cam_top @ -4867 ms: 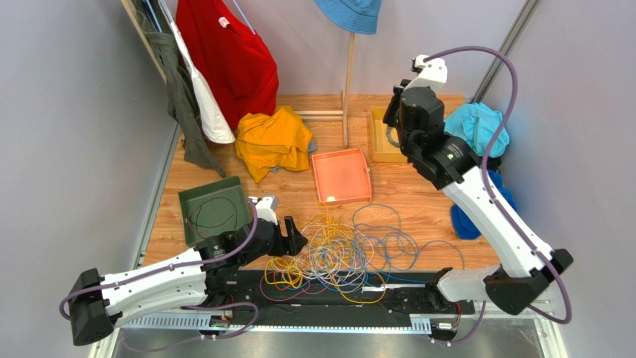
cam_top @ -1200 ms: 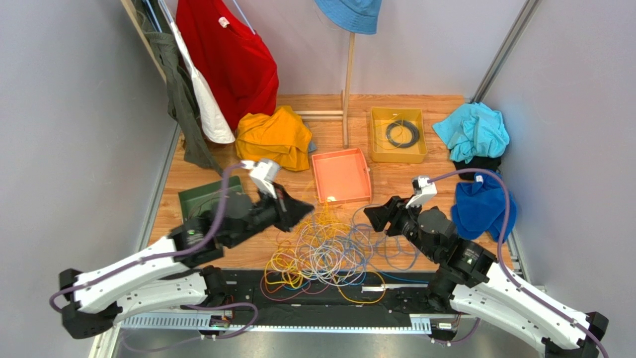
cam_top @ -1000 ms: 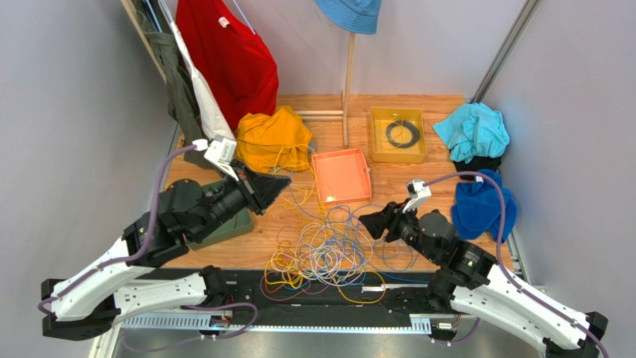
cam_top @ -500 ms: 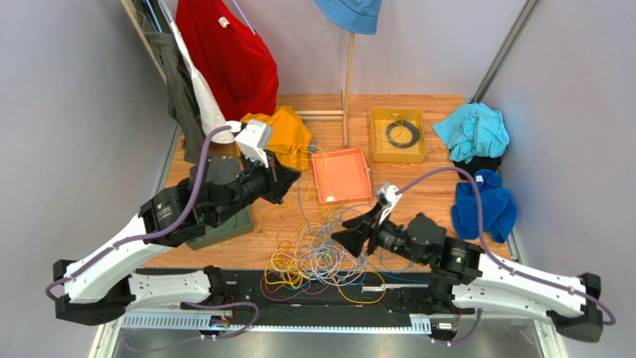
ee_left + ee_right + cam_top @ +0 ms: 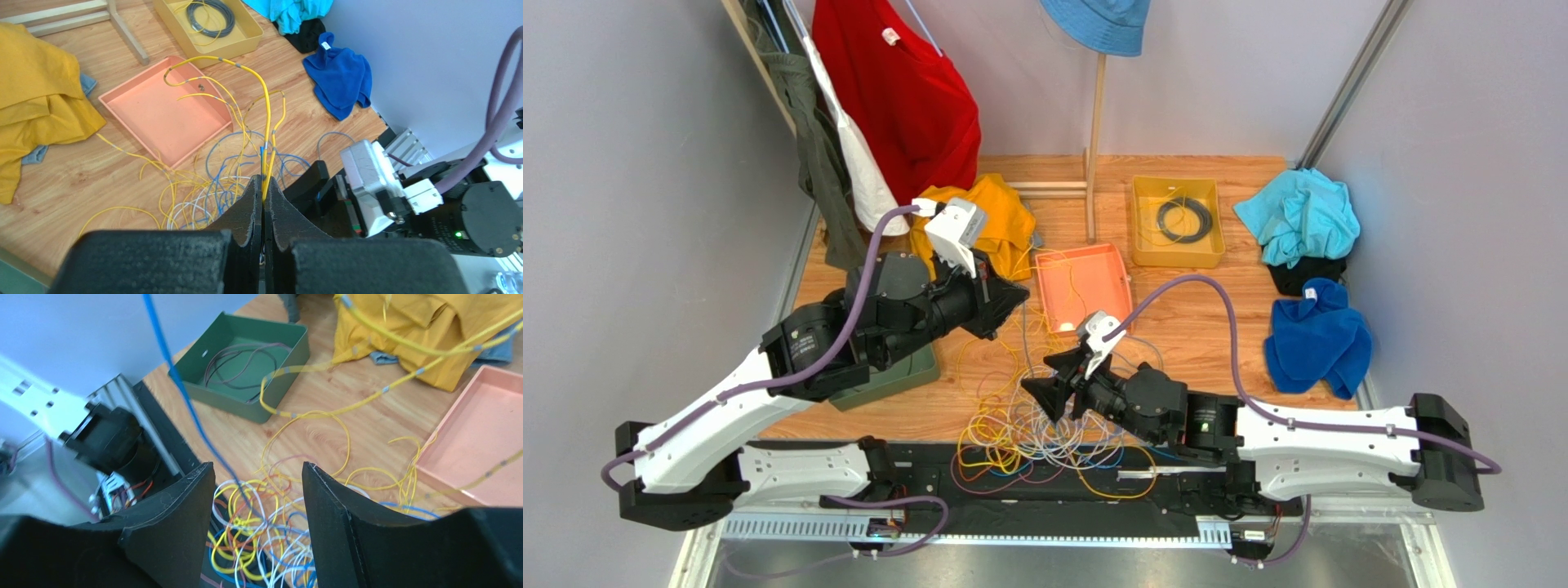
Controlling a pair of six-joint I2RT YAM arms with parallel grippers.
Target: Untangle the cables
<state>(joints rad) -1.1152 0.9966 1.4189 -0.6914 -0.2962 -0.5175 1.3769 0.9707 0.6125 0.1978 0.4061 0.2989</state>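
Two arms were over the job, folks! The left gripper (image 5: 264, 185) was pinched tight on a yellow cable (image 5: 267, 116), which arched up out of its grip and over the orange tray (image 5: 153, 116). The cables (image 5: 1063, 429) lay knotted in one heap at the near edge of the table (image 5: 1173, 312). The right gripper (image 5: 256, 478) hovered right above that heap, jaws spread wide, gripping nothing, a blue cable (image 5: 180, 386) crossing its view. The smart play, I'd say: pin the heap low with the right, draw the yellow strand away slowly, and ease off if the whole heap rides along.
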